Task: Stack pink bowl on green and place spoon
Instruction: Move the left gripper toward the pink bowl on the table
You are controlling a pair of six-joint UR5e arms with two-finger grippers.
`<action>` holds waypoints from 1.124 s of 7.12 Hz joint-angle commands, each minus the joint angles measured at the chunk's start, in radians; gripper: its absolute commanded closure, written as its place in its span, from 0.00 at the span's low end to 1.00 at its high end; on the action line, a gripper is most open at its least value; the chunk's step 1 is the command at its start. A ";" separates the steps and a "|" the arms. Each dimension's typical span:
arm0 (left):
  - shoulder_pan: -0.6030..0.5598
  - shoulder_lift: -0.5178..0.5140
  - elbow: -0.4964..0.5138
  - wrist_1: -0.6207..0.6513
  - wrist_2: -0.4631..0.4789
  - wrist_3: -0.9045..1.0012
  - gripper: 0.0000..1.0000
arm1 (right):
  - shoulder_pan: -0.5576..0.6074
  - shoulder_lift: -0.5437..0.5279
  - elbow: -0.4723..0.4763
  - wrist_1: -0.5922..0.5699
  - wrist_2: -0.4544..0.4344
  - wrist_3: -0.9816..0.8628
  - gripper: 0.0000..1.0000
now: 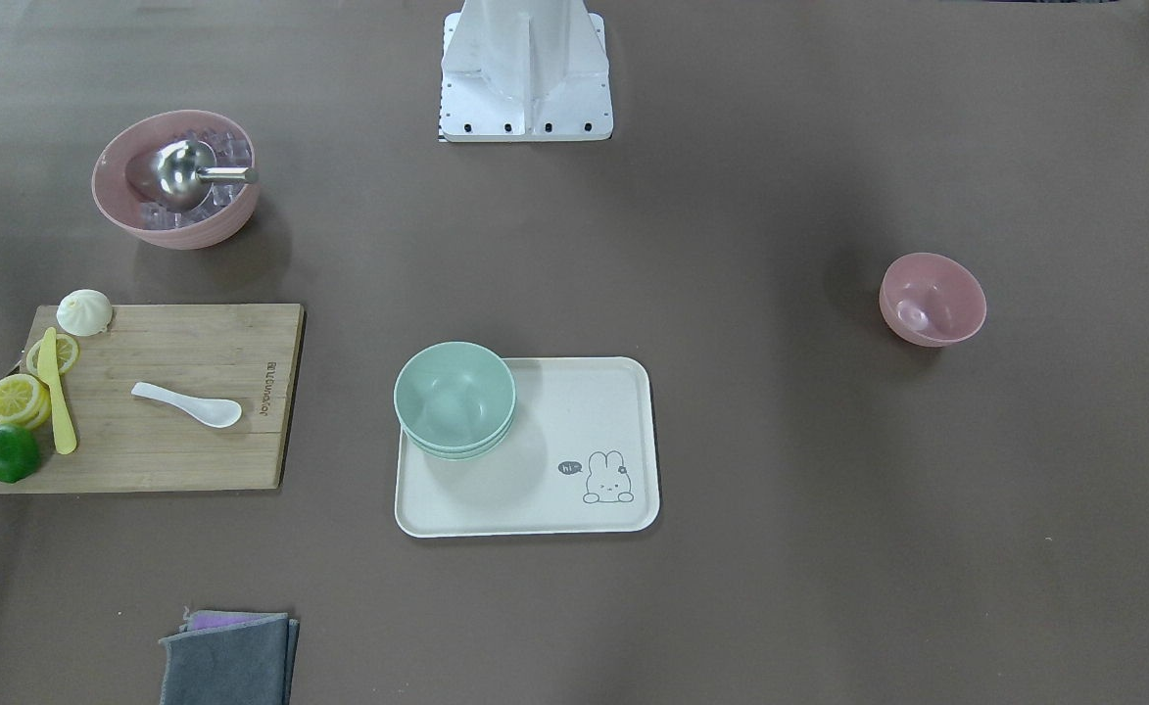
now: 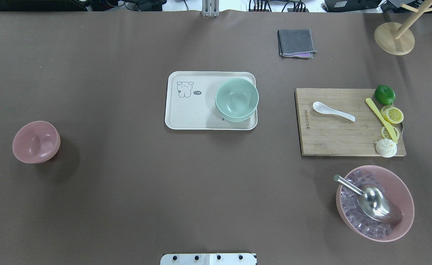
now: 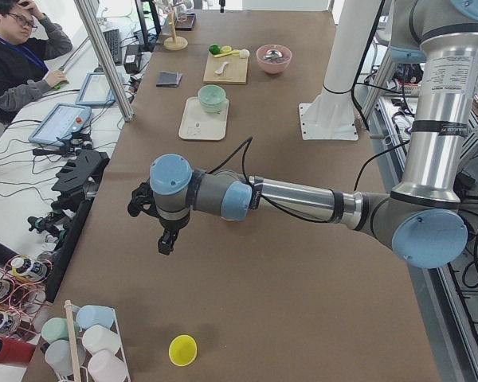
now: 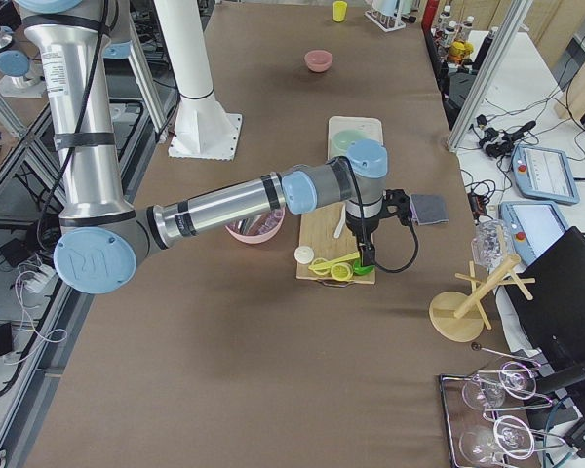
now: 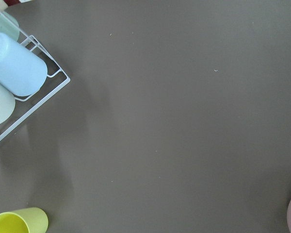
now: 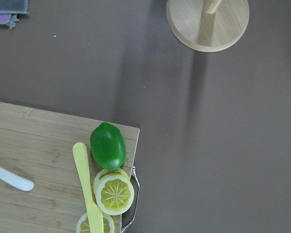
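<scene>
Pink bowl [image 2: 36, 141] sits alone on the bare tabletop [image 2: 127, 191]. It lies inward of the left tool [image 3: 167, 239], between that tool and the green bowls [image 2: 236, 98] nested at one end of a tray [image 2: 181, 119], so I'd judge the left arm the nearer one. Spoon [image 2: 333, 111] lies on the cutting board [image 2: 333, 141], inward of the right tool [image 4: 363, 255], with its handle pointing back toward the tool and its scoop toward the tray. Both tools hang above the tabletop. Whether either is open or closed I cannot tell.
</scene>
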 commanded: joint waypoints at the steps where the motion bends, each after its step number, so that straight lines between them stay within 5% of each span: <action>1: 0.017 -0.022 0.008 -0.049 -0.015 -0.072 0.01 | 0.000 0.037 -0.008 -0.002 0.024 -0.015 0.00; 5: 0.221 -0.079 -0.003 -0.055 0.010 -0.199 0.00 | -0.090 0.047 -0.041 0.003 -0.007 0.012 0.00; 6: 0.329 -0.078 -0.044 -0.054 0.139 -0.302 0.00 | -0.124 0.048 -0.040 0.003 -0.014 0.043 0.00; 8: 0.460 -0.044 -0.061 -0.116 0.193 -0.433 0.01 | -0.179 0.041 -0.034 0.019 -0.048 0.097 0.00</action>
